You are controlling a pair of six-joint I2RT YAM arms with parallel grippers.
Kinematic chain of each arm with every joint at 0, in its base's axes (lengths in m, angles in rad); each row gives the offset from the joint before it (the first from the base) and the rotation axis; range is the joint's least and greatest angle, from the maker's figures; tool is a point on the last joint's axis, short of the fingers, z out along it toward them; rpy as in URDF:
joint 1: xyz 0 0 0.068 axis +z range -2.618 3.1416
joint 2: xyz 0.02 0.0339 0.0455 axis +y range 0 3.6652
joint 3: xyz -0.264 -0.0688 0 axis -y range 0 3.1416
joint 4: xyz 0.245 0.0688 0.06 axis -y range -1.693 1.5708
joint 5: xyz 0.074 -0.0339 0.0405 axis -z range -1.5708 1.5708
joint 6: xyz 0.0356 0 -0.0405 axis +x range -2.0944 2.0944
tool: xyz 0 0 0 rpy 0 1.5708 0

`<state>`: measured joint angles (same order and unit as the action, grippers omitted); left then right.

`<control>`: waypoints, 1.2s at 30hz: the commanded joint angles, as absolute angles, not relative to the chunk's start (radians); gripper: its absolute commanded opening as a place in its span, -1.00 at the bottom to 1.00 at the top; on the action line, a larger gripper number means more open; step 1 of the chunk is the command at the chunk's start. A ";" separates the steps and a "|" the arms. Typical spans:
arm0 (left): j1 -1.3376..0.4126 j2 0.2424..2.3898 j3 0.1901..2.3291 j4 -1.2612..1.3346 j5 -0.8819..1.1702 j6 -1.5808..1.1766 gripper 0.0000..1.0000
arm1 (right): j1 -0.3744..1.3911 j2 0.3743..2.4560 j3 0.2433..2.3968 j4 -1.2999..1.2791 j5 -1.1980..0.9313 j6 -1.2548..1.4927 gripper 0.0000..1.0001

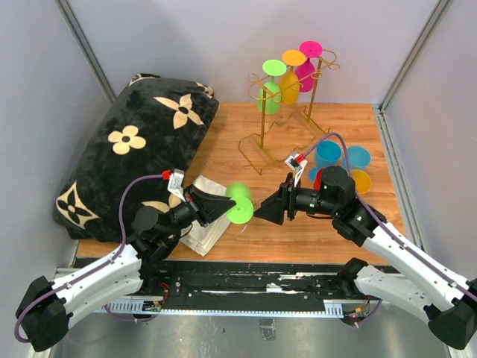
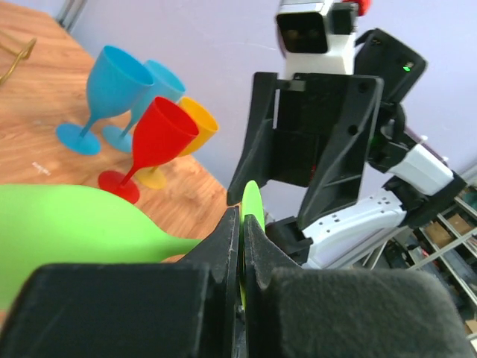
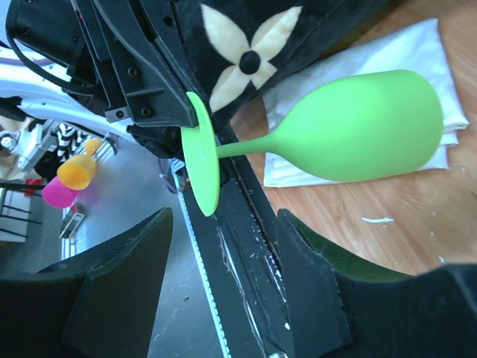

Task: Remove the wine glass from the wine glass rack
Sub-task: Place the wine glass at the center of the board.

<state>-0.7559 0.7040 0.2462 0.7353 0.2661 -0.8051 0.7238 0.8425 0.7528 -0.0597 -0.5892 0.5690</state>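
The left tool (image 1: 226, 206) pinches the foot of a green wine glass (image 1: 239, 203) and holds it sideways over the counter (image 1: 313, 233) – well apart from the gold wine glass rack (image 1: 262, 138) behind. The right tool (image 1: 259, 212) faces it, jaws apart, gripping nothing.

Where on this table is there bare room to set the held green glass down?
There is bare wood between the pillow and the wine glass rack, and along the near edge by the right gripper. The right side is crowded with standing glasses.
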 commanded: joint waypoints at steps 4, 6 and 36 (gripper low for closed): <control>-0.774 0.734 0.273 0.865 0.362 -0.818 -0.91 | 0.724 0.886 0.763 0.046 -0.719 0.614 0.05; -0.787 0.751 0.282 0.870 0.362 -0.809 -0.90 | 0.725 0.894 0.766 0.047 -0.725 0.615 -0.01; -0.939 0.788 0.276 0.798 0.252 -0.880 -0.02 | 0.727 0.714 0.717 0.083 -0.701 0.479 -0.99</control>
